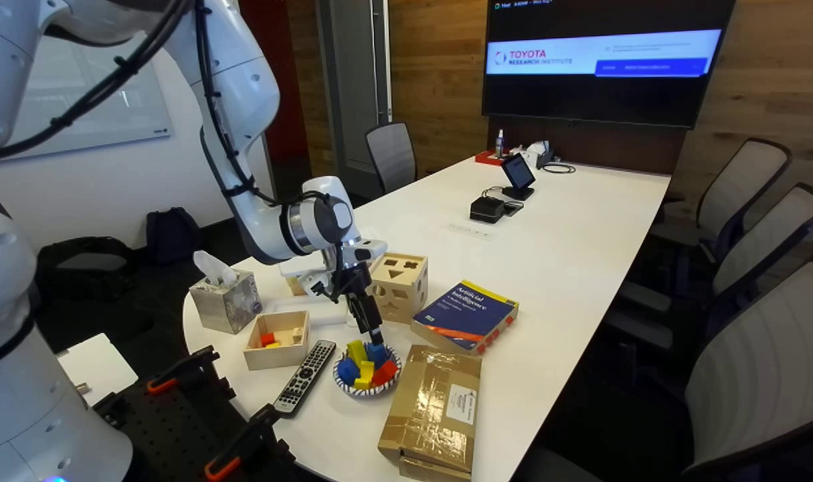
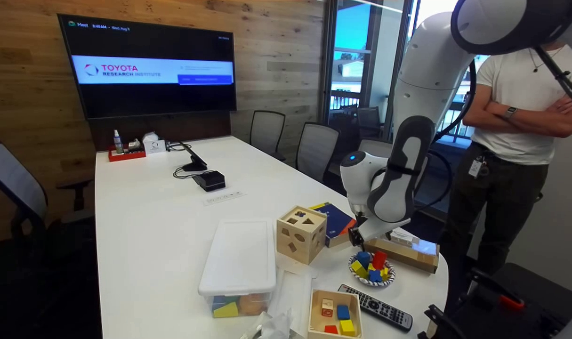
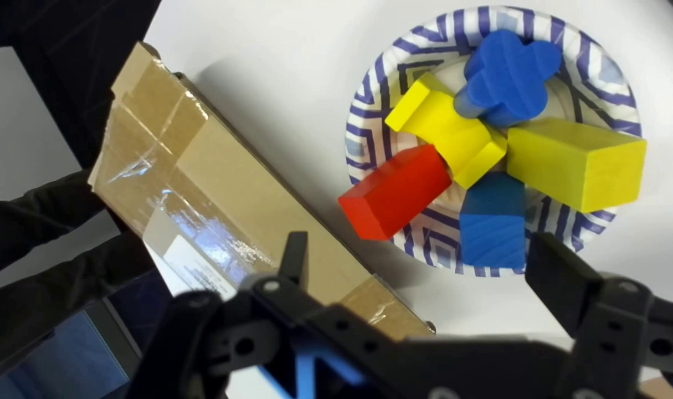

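White table [image 1: 567,254]: smooth-looking, so the striped bowl [image 3: 369,116] could skate if pushed. Cardboard box [image 3: 247,183]: flat, spanning 9 to 7 o'clock (wrist view, bowl's centre as hub), just beside the rim. A finger lowered there could strike it. Gripper [image 3: 419,257]: 7 o'clock; fingers spread wide, nothing between them. Contact with the bowl's contents: cannot tell. Bowl looks light; a sideways knock might tip it. In it, long yellow block [image 3: 577,158] at 3–4 o'clock: end overlaps the rim, could be bumped out. Blue rectangular block [image 3: 491,221] at 6: one fingertip shows just beside it; an off-centre approach could shove it. Red block [image 3: 394,191] at 8: also over the rim, same spill risk. Notched yellow block [image 3: 450,127] at 9–10, lobed blue block [image 3: 508,77] at 12: crowded, so fingers might jam.
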Controlling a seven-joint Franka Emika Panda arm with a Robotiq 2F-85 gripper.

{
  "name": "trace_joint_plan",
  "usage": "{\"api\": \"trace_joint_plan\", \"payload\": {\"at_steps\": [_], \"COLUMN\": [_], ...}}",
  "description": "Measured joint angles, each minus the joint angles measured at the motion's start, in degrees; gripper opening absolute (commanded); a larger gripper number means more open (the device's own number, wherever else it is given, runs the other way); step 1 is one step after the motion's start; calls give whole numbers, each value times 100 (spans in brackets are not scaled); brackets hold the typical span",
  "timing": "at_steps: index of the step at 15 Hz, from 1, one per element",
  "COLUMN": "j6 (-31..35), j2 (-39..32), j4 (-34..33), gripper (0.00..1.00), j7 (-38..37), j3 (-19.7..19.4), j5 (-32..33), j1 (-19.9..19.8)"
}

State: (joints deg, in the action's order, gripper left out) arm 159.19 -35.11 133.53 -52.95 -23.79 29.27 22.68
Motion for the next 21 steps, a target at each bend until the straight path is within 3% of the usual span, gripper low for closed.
{"api": "trace_joint_plan", "payload": {"at_steps": [21], "j6": [-2], "j2": [-399], "j4": [-66], "gripper": [100], "j7": [16], "j3": [11], "j5": [-66], "j1": [14]}}
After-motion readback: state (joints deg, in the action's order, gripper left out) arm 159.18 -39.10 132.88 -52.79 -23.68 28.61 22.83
